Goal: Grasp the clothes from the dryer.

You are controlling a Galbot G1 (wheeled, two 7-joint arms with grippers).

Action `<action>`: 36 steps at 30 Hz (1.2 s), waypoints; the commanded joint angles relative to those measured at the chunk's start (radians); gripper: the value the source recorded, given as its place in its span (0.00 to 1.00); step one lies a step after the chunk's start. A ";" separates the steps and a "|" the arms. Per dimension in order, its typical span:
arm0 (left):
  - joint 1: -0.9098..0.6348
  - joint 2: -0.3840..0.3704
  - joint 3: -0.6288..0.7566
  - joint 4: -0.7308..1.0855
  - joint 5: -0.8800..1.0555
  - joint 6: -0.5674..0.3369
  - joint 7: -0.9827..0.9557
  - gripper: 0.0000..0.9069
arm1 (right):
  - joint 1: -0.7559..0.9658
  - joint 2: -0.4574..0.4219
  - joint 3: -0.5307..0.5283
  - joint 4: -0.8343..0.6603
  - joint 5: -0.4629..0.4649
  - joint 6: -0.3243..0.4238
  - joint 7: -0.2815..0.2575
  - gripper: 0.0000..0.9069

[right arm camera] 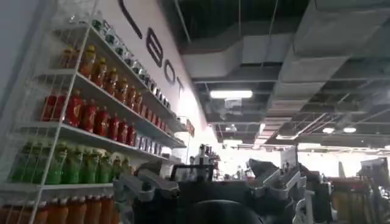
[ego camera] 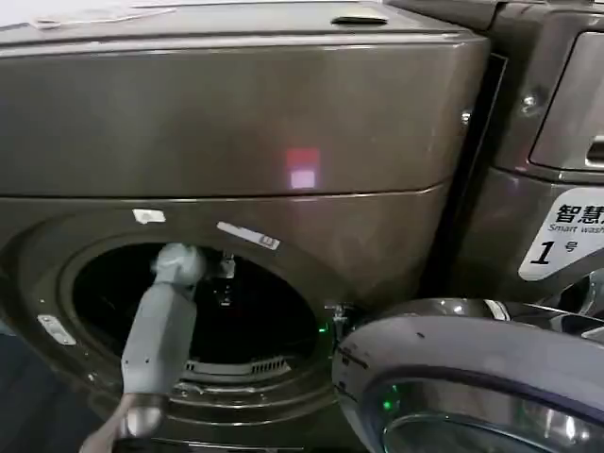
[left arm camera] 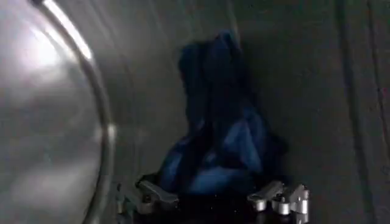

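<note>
The bronze-brown dryer faces me with its round porthole open and its grey-rimmed glass door swung out to the right. My left arm reaches through the porthole into the dark drum. Inside, the clothes are a dark navy-blue bundle heaped against the drum wall. My left gripper is open, its two fingers spread on either side of the bundle's near end. My right gripper is open and holds nothing, pointing up toward the room's ceiling.
A second machine with a white "1" label stands close on the right. The open door juts out at the lower right. Shelves of bottles line a wall in the right wrist view.
</note>
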 commanded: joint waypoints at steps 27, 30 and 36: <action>-0.172 -0.006 -0.001 0.480 -0.021 -0.110 0.031 1.00 | 0.009 0.009 -0.019 0.006 -0.010 0.012 0.001 1.00; -0.170 -0.002 -0.003 0.493 -0.018 -0.100 0.021 1.00 | 0.011 0.009 -0.021 0.009 -0.009 0.012 0.001 1.00; -0.163 0.005 -0.003 0.482 -0.032 -0.091 0.034 0.00 | 0.009 0.012 -0.021 0.006 -0.009 0.014 0.000 1.00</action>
